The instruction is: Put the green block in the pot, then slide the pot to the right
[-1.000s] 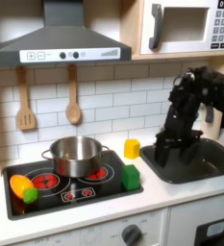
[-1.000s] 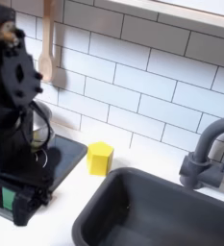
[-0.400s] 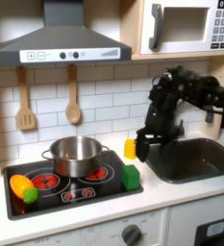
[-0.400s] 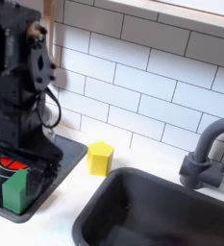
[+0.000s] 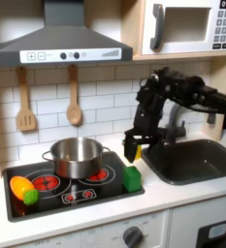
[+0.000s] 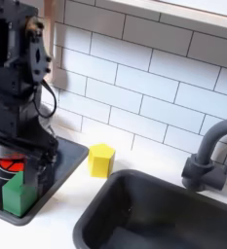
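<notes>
From the first exterior view, nearest me: green block [image 5: 132, 178] sits on stovetop [image 5: 56, 199] at its front corner, toward the first exterior view's right; also seen in the second exterior view [image 6: 18, 196]. Orange/yellow toy w/ green ball [image 5: 30, 196] lies at stovetop's opposite end. Pot [image 5: 76, 156] stands behind, on rear burner, well apart from block. Gripper [image 5: 134, 147] hangs above block, in front of yellow block [image 6: 102, 160]; jaws are open. Sink [image 5: 192, 160] beside; spoons on tiled wall.

Black, boxy-jointed arm [image 5: 178, 92] — dark cables looping beside it.
</notes>
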Robot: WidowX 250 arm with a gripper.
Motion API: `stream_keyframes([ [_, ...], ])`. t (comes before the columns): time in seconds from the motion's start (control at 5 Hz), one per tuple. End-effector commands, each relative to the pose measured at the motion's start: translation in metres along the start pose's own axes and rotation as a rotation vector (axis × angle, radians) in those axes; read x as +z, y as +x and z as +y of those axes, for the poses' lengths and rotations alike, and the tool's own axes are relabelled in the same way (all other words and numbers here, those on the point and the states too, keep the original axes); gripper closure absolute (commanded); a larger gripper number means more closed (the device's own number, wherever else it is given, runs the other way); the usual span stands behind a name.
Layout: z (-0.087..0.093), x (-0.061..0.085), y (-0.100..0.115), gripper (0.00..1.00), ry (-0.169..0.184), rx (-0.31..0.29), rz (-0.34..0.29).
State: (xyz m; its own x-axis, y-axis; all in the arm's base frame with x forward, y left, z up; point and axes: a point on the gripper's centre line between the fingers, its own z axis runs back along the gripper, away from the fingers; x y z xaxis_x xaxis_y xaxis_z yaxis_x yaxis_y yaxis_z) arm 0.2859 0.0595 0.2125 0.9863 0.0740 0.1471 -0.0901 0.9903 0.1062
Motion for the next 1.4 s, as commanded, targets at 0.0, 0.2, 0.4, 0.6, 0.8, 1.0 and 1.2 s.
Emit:
stream_keyframes([
  [0.0, 0.009, -0.016, 0.007, 0.00, -0.009, -0.013, 0.022],
  [0.2, 0.008, -0.023, 0.005, 0.00, -0.009, -0.044, 0.034],
  [0.4, 0.002, -0.023, 0.008, 0.00, -0.024, -0.062, 0.022],
  [0.6, -0.001, -0.023, 0.008, 0.00, -0.025, -0.067, 0.020],
  [0.8, -0.005, -0.024, 0.010, 0.00, -0.032, -0.068, 0.023],
  [1.0, -0.005, -0.029, 0.013, 0.00, -0.026, -0.065, 0.028],
  [1.2, -0.003, -0.037, 0.012, 0.00, -0.026, -0.054, 0.056],
])
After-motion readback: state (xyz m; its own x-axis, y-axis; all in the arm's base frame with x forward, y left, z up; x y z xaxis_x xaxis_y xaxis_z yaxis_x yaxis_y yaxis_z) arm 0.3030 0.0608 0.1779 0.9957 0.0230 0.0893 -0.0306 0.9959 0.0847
